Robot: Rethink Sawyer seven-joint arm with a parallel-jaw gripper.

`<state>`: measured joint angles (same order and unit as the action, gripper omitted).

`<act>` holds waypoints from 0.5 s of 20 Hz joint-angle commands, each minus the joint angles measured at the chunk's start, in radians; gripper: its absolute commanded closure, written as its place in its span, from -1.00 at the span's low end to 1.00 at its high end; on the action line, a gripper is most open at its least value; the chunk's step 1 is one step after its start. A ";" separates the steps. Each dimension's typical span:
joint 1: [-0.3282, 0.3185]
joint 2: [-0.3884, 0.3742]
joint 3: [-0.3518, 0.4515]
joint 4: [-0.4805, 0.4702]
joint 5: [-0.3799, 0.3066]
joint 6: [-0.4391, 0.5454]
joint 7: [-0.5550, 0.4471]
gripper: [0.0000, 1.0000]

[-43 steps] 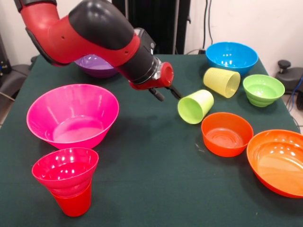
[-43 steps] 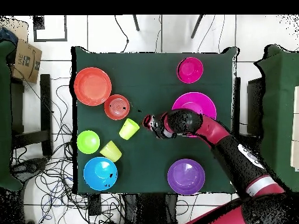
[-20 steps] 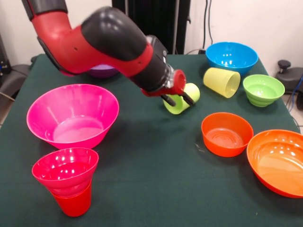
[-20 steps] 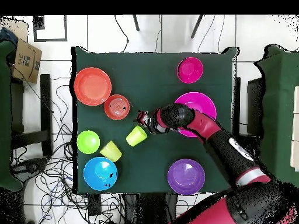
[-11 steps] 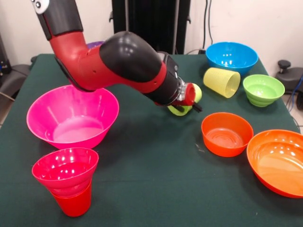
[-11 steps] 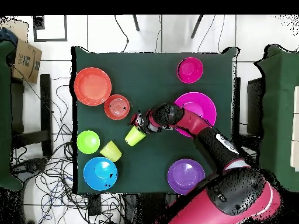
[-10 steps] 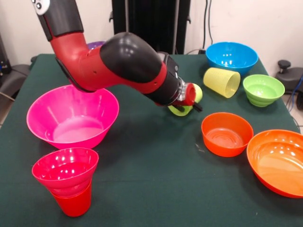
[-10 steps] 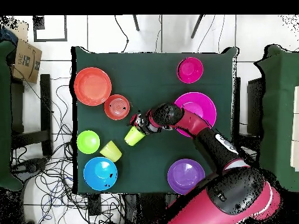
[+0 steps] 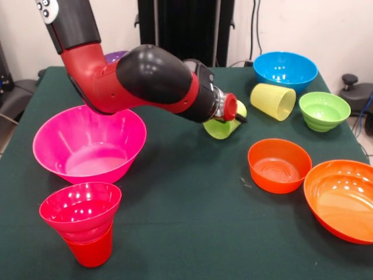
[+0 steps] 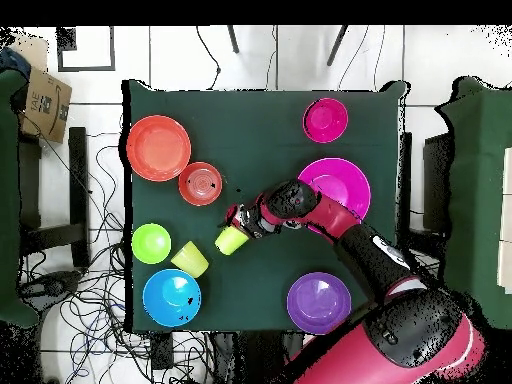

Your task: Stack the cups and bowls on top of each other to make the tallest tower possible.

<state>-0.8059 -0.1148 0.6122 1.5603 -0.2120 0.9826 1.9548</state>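
The lime green cup [image 9: 218, 129] lies tilted on its side at mid-table, and my gripper [image 9: 233, 119] is shut on its rim, one black finger [image 9: 239, 119] showing over it. From above, the gripper [image 10: 237, 226] meets the same cup [image 10: 230, 242]. A pale yellow cup [image 9: 273, 101] lies on its side to the right. At the near left a small magenta bowl [image 9: 80, 209] sits on the upright red cup [image 9: 91, 251], a two-piece tower. The large pink bowl [image 9: 88, 142] stands behind it.
At the right stand the blue bowl [image 9: 285, 70], ribbed green bowl [image 9: 324, 109], small orange bowl [image 9: 279, 164] and large orange bowl [image 9: 341, 198]. The purple bowl [image 10: 319, 302] is mostly hidden behind the arm in the front view. Cables cover the floor beside the table.
My gripper reached the lime green cup, pushed it toward mid-table and closed on its rim. In the last half second, gripper and cup shifted slightly upward in the front view.
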 commanded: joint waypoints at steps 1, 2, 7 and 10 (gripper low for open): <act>-0.023 0.010 0.008 0.038 0.033 0.132 -0.093 -1.00; -0.033 0.007 0.019 0.055 0.040 0.143 -0.098 -1.00; -0.085 0.013 0.080 0.141 0.069 0.118 -0.102 -1.00; -0.136 0.067 0.113 0.192 0.041 -0.029 -0.130 -1.00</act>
<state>-0.9060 -0.1087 0.6579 1.6581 -0.1844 1.0686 1.9548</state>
